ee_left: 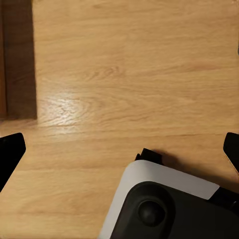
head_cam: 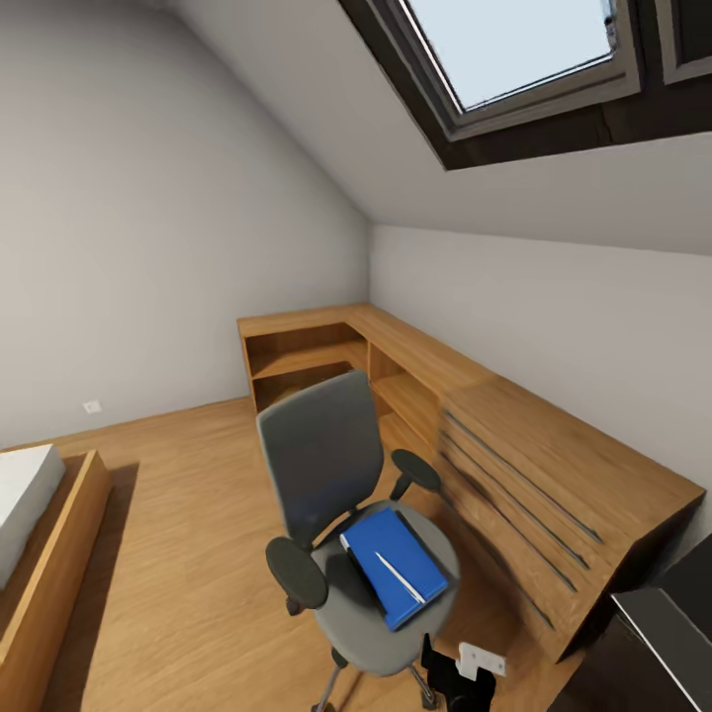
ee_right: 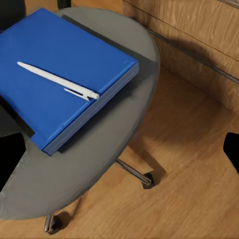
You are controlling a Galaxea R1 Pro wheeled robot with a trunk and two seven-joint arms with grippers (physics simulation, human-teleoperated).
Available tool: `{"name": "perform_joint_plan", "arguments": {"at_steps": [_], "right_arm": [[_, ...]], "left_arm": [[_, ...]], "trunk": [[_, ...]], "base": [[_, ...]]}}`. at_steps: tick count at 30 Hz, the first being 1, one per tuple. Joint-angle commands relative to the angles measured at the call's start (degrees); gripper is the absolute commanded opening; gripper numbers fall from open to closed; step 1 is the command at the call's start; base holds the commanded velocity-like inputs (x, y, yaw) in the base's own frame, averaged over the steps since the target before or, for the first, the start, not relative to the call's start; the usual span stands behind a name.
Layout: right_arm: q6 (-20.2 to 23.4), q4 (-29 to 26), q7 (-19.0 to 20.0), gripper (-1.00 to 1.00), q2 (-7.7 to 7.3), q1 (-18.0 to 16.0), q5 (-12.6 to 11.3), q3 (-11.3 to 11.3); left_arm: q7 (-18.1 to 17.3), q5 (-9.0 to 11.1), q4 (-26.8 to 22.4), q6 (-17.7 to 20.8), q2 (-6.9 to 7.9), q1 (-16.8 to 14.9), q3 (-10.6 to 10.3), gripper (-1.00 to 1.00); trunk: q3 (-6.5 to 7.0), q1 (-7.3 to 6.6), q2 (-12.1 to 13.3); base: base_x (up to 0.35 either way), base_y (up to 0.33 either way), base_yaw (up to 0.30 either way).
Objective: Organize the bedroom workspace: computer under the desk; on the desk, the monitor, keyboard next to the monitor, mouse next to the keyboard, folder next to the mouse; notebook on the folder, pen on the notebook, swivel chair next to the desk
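The chair (head_cam: 341, 514) stands on the wooden floor (head_cam: 178, 514) in the head view, its seat at about 6 o'clock, beside a long wooden cabinet (head_cam: 534, 465) that runs off toward 4 o'clock. The folder (head_cam: 394, 564) lies flat on the seat, and the pen (head_cam: 400, 577) lies on the folder. So the folder is not yet moved, and the pen sits on it rather than on a notebook.

At 4 o'clock, at the frame's edge, a glossy dark corner (head_cam: 663, 633) shows; it may be the counter, but I cannot tell.

In the right wrist view the right end effector (ee_right: 119, 154) is released, its fingertips (ee_right: 10, 157) wide apart, hovering over the seat's edge just beside the folder (ee_right: 59, 69) and pen (ee_right: 57, 80). The left end effector (ee_left: 119, 149) is also spread and grasping nothing, pointing at bare floor (ee_left: 129, 74) above the robot's base (ee_left: 164, 204).

As far as I can judge, nearly all the task remains, and lifting the pen or folder comes first.
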Motion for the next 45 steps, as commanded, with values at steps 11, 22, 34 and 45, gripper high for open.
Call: {"name": "perform_joint_plan", "arguments": {"at_steps": [11,22,34,45], "right_arm": [[-0.25,0.09,-0.18,1.0,-0.35,0.24,-0.06,0.16],[-0.25,0.13,-0.18,1.0,-0.52,0.37,-0.15,0.17],[-0.49,0.13,-0.26,1.0,-0.45,0.37,-0.29,0.15],[-0.65,0.11,-0.27,1.0,-0.59,0.37,-0.24,0.14]], "left_arm": [[0.31,0.29,0.01,-0.09,-0.05,-0.04,-0.43,1.0],[0.45,0.48,-0.36,-1.74,0.08,-0.04,-0.01,1.0],[0.58,2.98,-0.46,-2.08,-0.31,-0.04,-0.25,1.0],[0.46,2.9,-0.43,-2.02,-0.38,-0.04,-0.4,1.0]], "trunk": [[-0.07,0.04,-0.04],[-0.07,0.04,-0.04],[-2.2,2.67,-4.86],[-2.98,3.77,-6.86]], "base": [[0.137,0.0,0.078],[0.003,0.0,0.001],[0.0,0.0,0.047],[0.0,0.0,0.134]]}}
